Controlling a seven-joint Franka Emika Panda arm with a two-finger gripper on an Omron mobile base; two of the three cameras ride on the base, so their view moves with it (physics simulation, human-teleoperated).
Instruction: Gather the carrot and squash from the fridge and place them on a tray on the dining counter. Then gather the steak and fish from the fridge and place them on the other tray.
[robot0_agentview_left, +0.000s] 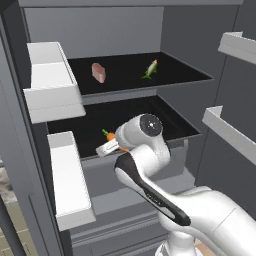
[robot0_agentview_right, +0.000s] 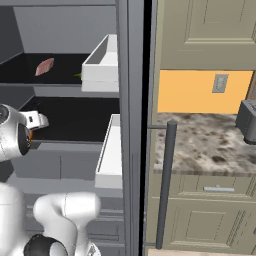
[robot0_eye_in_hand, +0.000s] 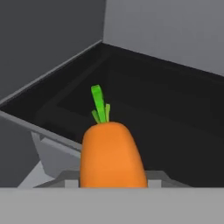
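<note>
- Fridge (robot0_agentview_left: 125, 35) stands open w/ both doors swung wide; door bins on left (robot0_agentview_left: 52, 87) and right (robot0_agentview_left: 227, 132) flank the arm, so the reach goes straight in btwn them.
- Carrot (robot0_eye_in_hand: 111, 155) sits right up against the hand cam, orange body filling the lower centre, green top (robot0_eye_in_hand: 99, 104) pointing away into the fridge. In the left base view a bit of orange + green (robot0_agentview_left: 108, 135) shows just beyond the wrist, at the front edge of the lower shelf (robot0_agentview_left: 165, 117).
- Gripper (robot0_agentview_left: 111, 146): fingertips hidden by the carrot and the grey band, so can't tell whether it's clenched on the carrot or merely just behind it. Carrot being centred and this close suggests a grasp or near-grasp, but that's a judgement, not seen.
- Hand is held roughly level, pointing into the lower shelf — prob. because shelf above leaves little headroom, so a side-on approach along the carrot's length is the workable one.
- Steak (robot0_agentview_left: 98, 72) and fish (robot0_agentview_left: 150, 69) lie apart on the upper shelf (robot0_agentview_left: 190, 75), untouched; those belong to the 2nd half of the task.
- Squash: already gone from the fridge.
- Right base view: kitchen counter (robot0_agentview_right: 200, 142) w/ marbled top beyond the fridge door edge; no tray seen there.
- Stage: early, 2nd item of four. Next needs a firm hold, then a level pull-out past the shelf lip and door bins.
- Risk: carrot is rounded + tapered, may roll or slip.
</note>
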